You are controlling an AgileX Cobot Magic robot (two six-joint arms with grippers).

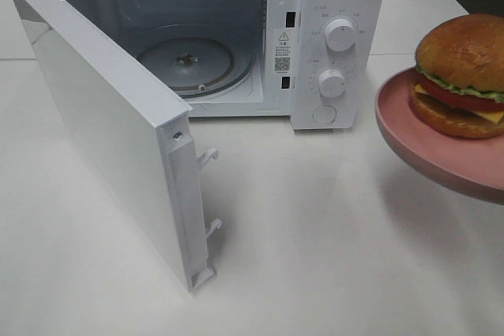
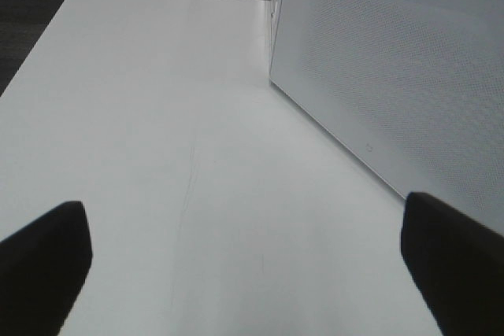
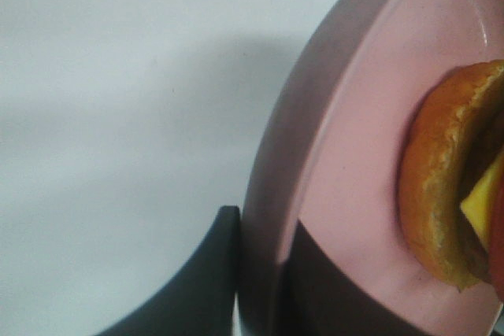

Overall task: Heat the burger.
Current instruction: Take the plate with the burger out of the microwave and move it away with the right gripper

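Right tool (image 3: 256,273) pinching plate (image 1: 394,127), burger (image 1: 461,76) upright

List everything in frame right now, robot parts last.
white microwave oven: 1, white, back of the table, two round knobs and a button on its right panel
microwave door: 1, white, swung open toward the camera on the oven's left
round glass turntable: 1, clear, inside the open cavity, nothing on it
round pink plate: 1, pink, held up off the table at right
burger: 1, golden-brown bun with lettuce, tomato and cheese, on the plate
white table: 1, white, under everything
left tool: 1, black, open, over bare table beside the oven
right tool: 1, dark, shut on the plate's rim
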